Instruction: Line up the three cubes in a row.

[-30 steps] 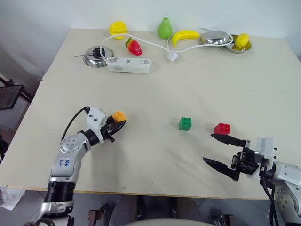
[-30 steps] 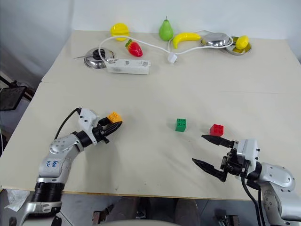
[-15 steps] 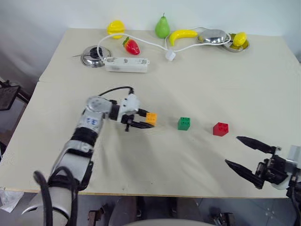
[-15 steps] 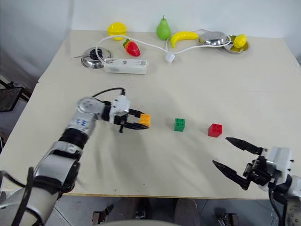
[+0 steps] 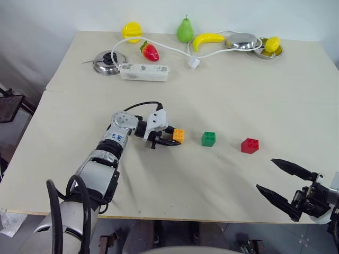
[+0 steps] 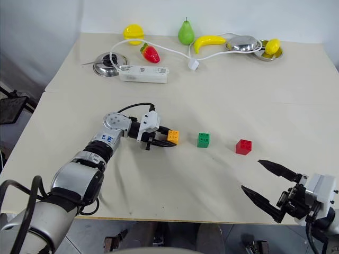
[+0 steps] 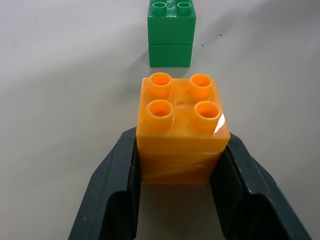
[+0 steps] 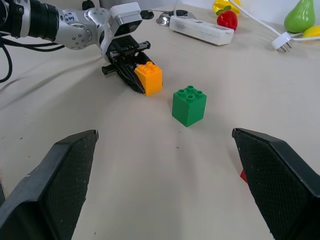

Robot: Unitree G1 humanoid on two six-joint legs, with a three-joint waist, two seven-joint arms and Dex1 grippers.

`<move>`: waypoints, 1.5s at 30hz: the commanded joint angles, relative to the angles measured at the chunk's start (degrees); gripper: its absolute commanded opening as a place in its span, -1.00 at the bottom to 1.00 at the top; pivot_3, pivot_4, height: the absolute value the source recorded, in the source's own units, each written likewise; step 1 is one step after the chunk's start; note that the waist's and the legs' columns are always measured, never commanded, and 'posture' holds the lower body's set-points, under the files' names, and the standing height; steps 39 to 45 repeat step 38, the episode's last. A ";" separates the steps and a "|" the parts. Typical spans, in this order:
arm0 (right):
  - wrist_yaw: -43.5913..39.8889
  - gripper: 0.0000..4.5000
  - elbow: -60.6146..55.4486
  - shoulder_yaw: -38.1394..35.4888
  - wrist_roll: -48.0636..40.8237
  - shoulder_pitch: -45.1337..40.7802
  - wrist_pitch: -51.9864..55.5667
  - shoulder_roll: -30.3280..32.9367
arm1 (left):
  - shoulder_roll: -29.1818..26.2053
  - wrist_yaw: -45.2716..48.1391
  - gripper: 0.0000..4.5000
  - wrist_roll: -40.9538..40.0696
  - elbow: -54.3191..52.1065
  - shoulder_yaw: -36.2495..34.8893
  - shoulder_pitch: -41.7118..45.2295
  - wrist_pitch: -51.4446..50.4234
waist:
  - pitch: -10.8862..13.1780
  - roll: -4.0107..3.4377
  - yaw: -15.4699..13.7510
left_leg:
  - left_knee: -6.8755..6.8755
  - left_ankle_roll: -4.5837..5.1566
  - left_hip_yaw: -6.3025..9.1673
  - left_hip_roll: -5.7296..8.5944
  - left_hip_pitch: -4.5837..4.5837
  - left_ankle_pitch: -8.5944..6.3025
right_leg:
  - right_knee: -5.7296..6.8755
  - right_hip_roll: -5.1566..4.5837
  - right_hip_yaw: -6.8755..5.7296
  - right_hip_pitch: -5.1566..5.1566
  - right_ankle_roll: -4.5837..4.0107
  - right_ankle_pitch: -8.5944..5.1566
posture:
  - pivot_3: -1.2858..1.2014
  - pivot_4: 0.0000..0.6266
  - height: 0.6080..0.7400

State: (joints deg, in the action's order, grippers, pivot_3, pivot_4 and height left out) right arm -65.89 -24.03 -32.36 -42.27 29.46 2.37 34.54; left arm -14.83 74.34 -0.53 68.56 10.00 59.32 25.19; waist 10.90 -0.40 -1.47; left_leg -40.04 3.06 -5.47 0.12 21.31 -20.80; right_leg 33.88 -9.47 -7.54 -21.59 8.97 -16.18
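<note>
Cubes sit mid-frame on the worktop (image 5: 296, 95) in the left eye view: orange (image 5: 179, 135), green (image 5: 208, 138), red (image 5: 249, 145). In the left wrist view, the left hand (image 7: 175, 175) flanks orange; release gently, keeping spacing even. Right hand (image 5: 280, 182), lower right, is spread, empty.

A: What colours do you see on the cubes?

B: You have an orange cube (image 5: 179, 136), a green cube (image 5: 208, 138) just beside it and a red cube (image 5: 249, 145) beyond the green one. The table (image 5: 238, 95) is plain cream.

A: And behind the green cube?

B: A red strawberry (image 5: 150, 51), green pear (image 5: 185, 31), yellow banana (image 5: 207, 40), white power strip (image 5: 145, 72).
</note>
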 commanded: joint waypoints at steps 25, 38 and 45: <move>-20.17 1.00 25.12 3.43 -1.19 -24.79 -4.25 7.19 | -23.15 -9.85 0.60 -25.72 -71.95 -29.00 -54.32 -27.69 | 0.01 -0.17 0.04 | -0.09 0.01 0.21 -0.06 -0.15 0.01 | 0.14 -0.25 0.08 0.15 -0.04 -0.01 | 0.03 -0.52 1.00; -24.36 1.00 36.81 3.01 0.77 -27.57 -5.64 13.04 | -23.87 -11.31 0.60 -26.49 -71.77 -28.67 -54.48 -28.24 | -0.01 -0.20 0.31 | 0.00 -0.02 0.08 -0.05 -0.14 0.00 | 0.09 -0.15 0.05 0.10 -0.05 -0.02 | 0.03 -0.52 1.00; -24.36 1.00 36.81 3.01 0.77 -27.57 -5.64 13.04 | -23.87 -11.31 0.60 -26.49 -71.77 -28.67 -54.48 -28.24 | -0.01 -0.20 0.31 | 0.00 -0.02 0.08 -0.05 -0.14 0.00 | 0.09 -0.15 0.05 0.10 -0.05 -0.02 | 0.03 -0.52 1.00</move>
